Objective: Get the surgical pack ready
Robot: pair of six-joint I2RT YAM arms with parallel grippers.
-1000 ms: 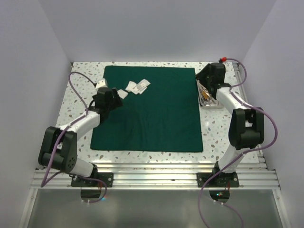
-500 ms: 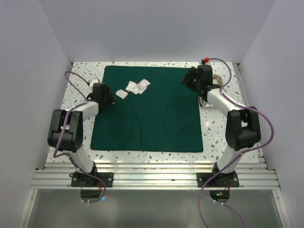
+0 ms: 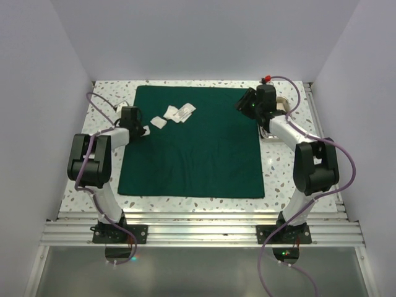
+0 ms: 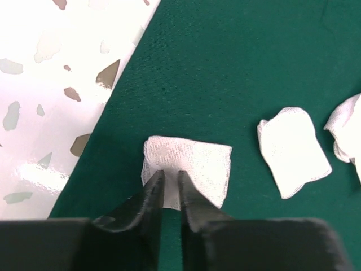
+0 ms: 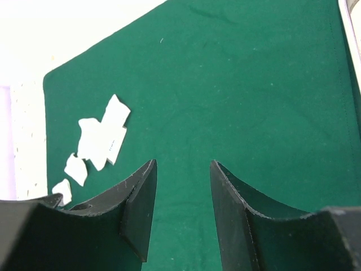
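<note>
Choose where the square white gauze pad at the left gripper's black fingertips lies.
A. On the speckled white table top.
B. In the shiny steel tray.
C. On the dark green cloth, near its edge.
C: the left wrist view shows the gauze pad flat on the dark green cloth, just inside the edge that borders the speckled table, at the tips of the left gripper.

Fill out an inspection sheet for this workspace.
Surface: white speckled table, largely covered by flat dark green cloth drape.
Job's things: several white gauze pads on drape's far-left part; shiny steel tray mostly hidden behind right arm.
Clutter: nothing seen.
Grippers: left gripper nearly closed at one pad's edge, grip unclear; right gripper open, empty, over drape.
Cables: purple cables loop off both arms.
Surroundings: plain white walls, metal rail frame.
</note>
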